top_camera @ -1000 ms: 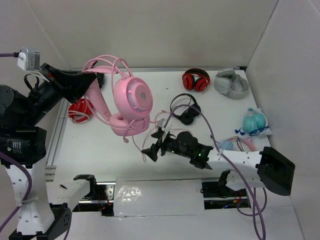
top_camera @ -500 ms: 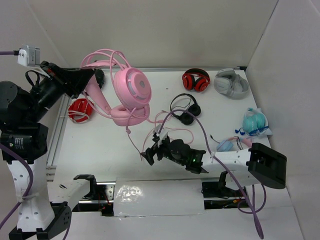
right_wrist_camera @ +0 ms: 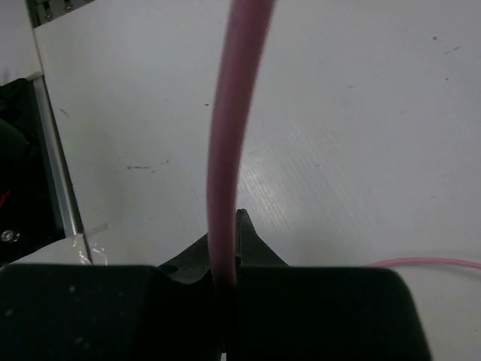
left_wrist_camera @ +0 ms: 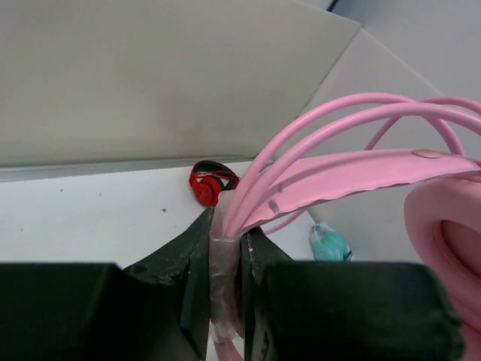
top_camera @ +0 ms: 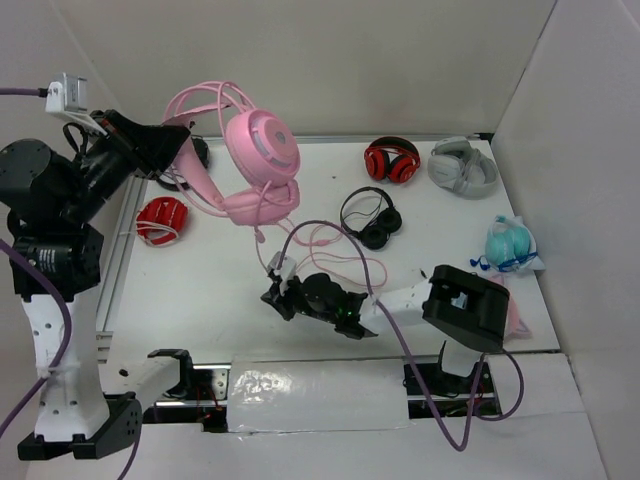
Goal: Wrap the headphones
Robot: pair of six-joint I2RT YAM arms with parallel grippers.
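The pink headphones (top_camera: pixel 262 145) hang in the air over the table's back left. My left gripper (top_camera: pixel 183 143) is shut on their headband. In the left wrist view the thin pink headband wires (left_wrist_camera: pixel 331 124) and the flat band run out from between that gripper's (left_wrist_camera: pixel 225 252) closed fingers. The thin pink cable (top_camera: pixel 266 228) drops from the cups toward the table and loops to the right. My right gripper (top_camera: pixel 274 293) sits low at the table's front middle, shut on the cable. In the right wrist view the cable (right_wrist_camera: pixel 229 143) rises straight up from the pinched fingertips of this gripper (right_wrist_camera: pixel 227 263).
Red-and-black headphones (top_camera: pixel 391 160) and grey headphones (top_camera: pixel 462 165) lie at the back right. Thin black headphones (top_camera: pixel 370 218) lie mid-table beside the cable loops. A red item (top_camera: pixel 162 218) sits at the left edge and a teal bagged item (top_camera: pixel 510 243) at the right.
My right gripper slid left along the table front and closed on the pink cable. The left arm carried the headphones a little further back.
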